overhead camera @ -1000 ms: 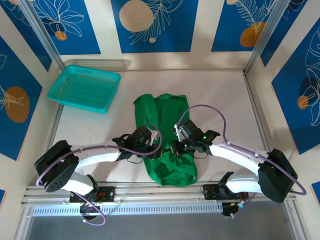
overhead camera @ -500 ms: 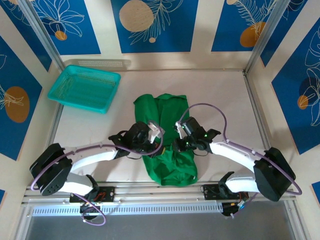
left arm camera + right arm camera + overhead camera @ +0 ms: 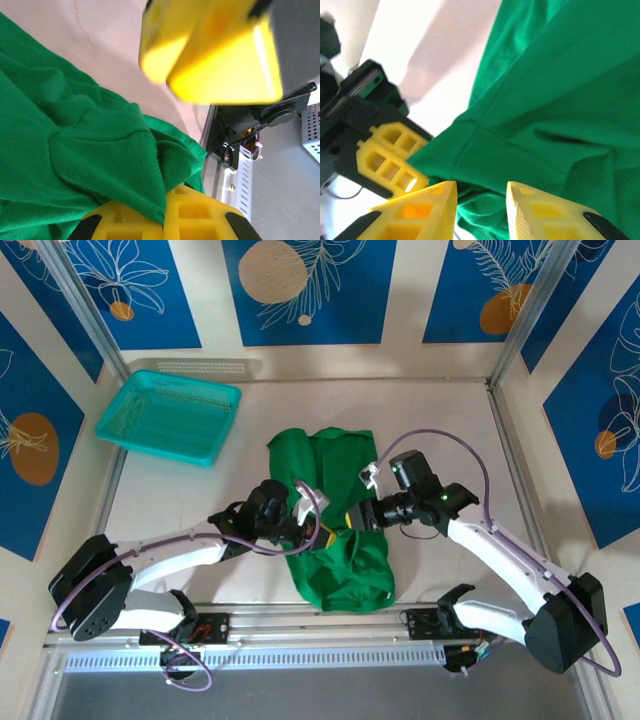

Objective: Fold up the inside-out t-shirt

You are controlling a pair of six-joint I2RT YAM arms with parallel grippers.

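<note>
Finds the inside-out t-shirt (image 3: pixel 335 500) crumpled at the near middle of the table (image 3: pixel 450 440), near hem close to the front rail. Clamps a fold of it in the left gripper (image 3: pixel 318 532), jaws together. Holds the right gripper (image 3: pixel 352 518) just beside, jaws apart over the cloth. Has open tabletop right and far, a teal basket (image 3: pixel 170 415) far left, well apart. Stands walled by blue-patterned panels (image 3: pixel 300 290) on three sides.
</note>
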